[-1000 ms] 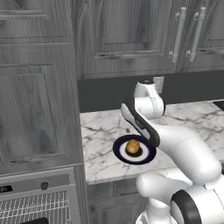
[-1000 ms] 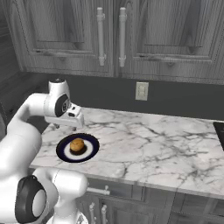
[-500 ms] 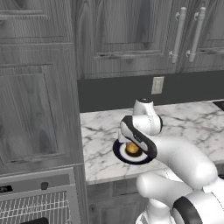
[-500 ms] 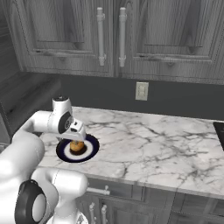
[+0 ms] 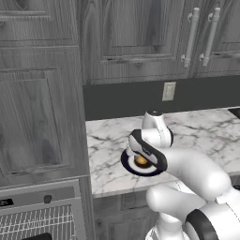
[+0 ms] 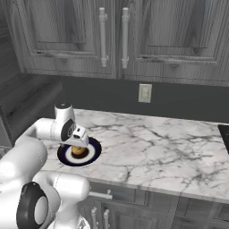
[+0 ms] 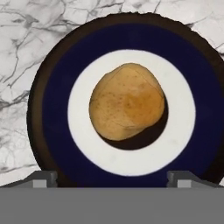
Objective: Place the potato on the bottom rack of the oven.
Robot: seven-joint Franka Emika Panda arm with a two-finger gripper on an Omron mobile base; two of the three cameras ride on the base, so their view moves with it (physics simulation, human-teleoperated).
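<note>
Resting on the plate (image 7: 52, 100), the potato (image 7: 127, 100) sits beneath the pincer (image 7: 111, 177).

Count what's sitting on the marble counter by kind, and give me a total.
Potato: 1
Plate: 1, blue-rimmed, under the potato
Total: 2
</note>
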